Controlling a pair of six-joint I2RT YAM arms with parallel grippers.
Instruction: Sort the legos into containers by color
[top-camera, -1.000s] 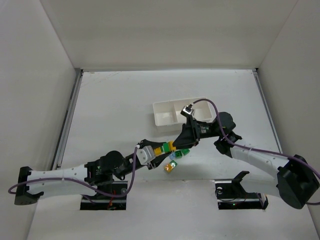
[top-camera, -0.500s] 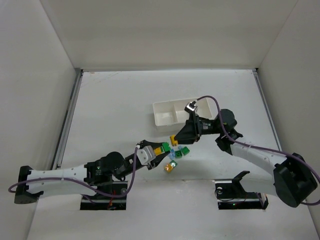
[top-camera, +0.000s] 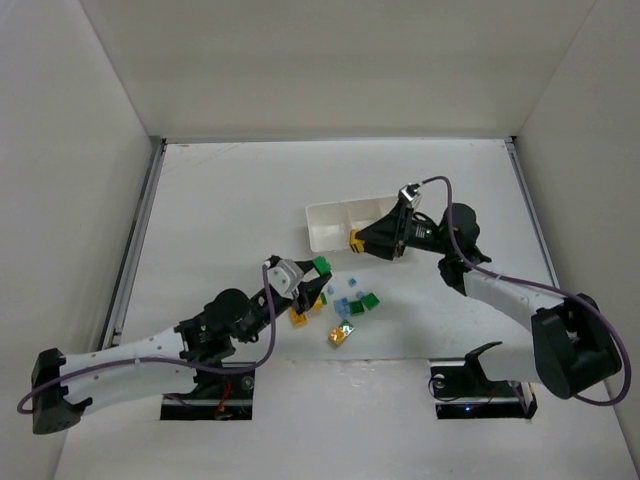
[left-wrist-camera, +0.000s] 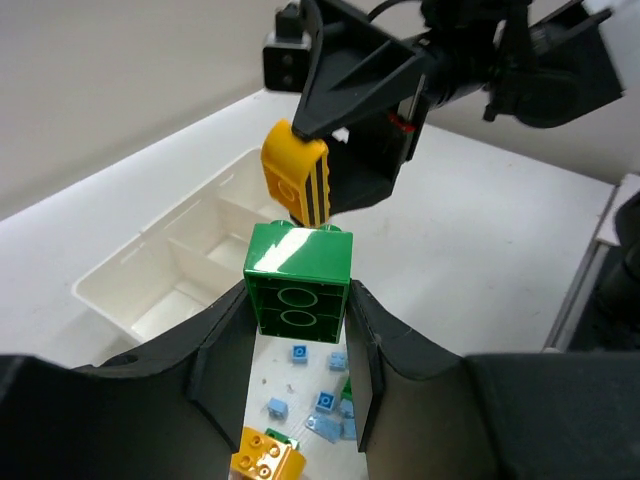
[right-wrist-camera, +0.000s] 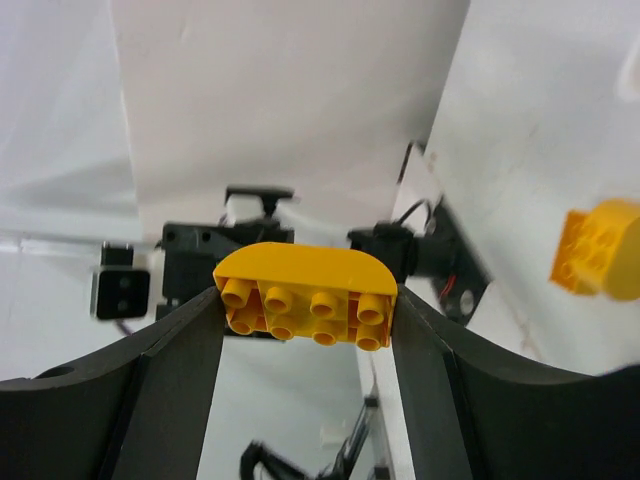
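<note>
My left gripper (top-camera: 318, 276) is shut on a green lego (top-camera: 321, 264), held off the table; in the left wrist view the green lego (left-wrist-camera: 298, 280) sits squeezed between both fingers. My right gripper (top-camera: 362, 240) is shut on a yellow lego (top-camera: 356, 239) at the near wall of the white tray (top-camera: 322, 210). That rounded yellow lego (right-wrist-camera: 305, 296) spans the jaws, studs toward the camera. The tray's compartments (left-wrist-camera: 200, 255) look bare in the left wrist view. Loose on the table are several pale blue legos (top-camera: 343, 301), green ones (top-camera: 370, 300) and yellow ones (top-camera: 299, 316).
A yellow-and-green piece (top-camera: 341, 333) lies nearest the arm bases. Under my left gripper lie small blue legos (left-wrist-camera: 330, 402) and a yellow lego (left-wrist-camera: 265, 458). White walls enclose the table on three sides. The two grippers stand close together in front of the tray.
The green and yellow legos, held together between both grippers a second ago, have come apart. My right gripper carried the yellow one up-right to the tray. My left gripper moved with the green one.
</note>
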